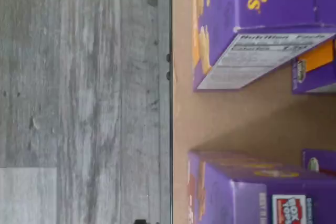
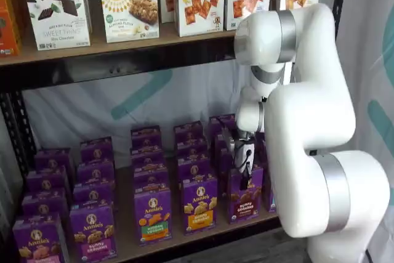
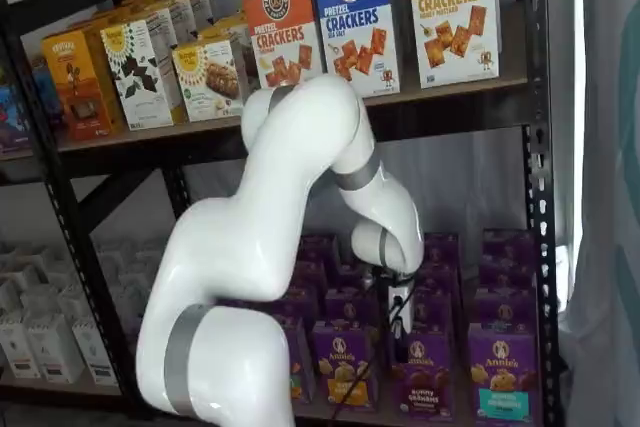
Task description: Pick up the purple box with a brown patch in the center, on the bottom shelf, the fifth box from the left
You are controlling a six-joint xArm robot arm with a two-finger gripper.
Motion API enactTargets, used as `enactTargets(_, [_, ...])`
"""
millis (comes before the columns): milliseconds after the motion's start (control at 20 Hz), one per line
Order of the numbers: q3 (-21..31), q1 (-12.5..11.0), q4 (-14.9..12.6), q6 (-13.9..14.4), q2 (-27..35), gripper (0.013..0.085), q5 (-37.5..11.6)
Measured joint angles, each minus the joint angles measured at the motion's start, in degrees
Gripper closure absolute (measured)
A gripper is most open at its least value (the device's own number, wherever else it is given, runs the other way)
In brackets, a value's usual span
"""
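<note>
Two black fingers (image 2: 245,167) hang spread wide, holding nothing — just in front of the purple box (image 2: 244,194) on the bottom shelf (image 2: 203,233).

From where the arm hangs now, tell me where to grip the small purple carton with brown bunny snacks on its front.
Grip the purple carton by its two narrow sides near the top, coming from above and in front. It stands upright at the front of the wooden bottom shelf, neighbours close on both sides. The gripper hangs just in front of it; its fingers are spread wide.

Grey wood-grain floor (image 1: 79,77) beside light-brown shelf board (image 1: 231,119), black frame edge (image 1: 171,103) between. Purple Annie's cartons (image 1: 262,9) on board, gap between rows; nutrition panel (image 1: 257,59) visible.
</note>
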Motion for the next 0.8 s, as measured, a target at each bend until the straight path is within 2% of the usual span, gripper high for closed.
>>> enactTargets(200, [-0.1,-0.1,-1.6,1.2,0.9,0.0130,-0.9])
enactTargets(450, [0.6,0.2,2.5,-2.3,1.6,0.0130,-3.3])
enactTargets(550, [0.8,0.2,3.2,-3.0,1.6,0.0130,-3.6])
enactTargets(600, [0.9,0.2,3.6,-3.3,1.6,0.0170,-3.7])
enactTargets(650, [1.0,0.3,4.0,-3.7,1.6,0.0170,-3.7])
enactTargets(800, [1.3,0.2,5.2,-4.8,1.4,0.0250,-4.0])
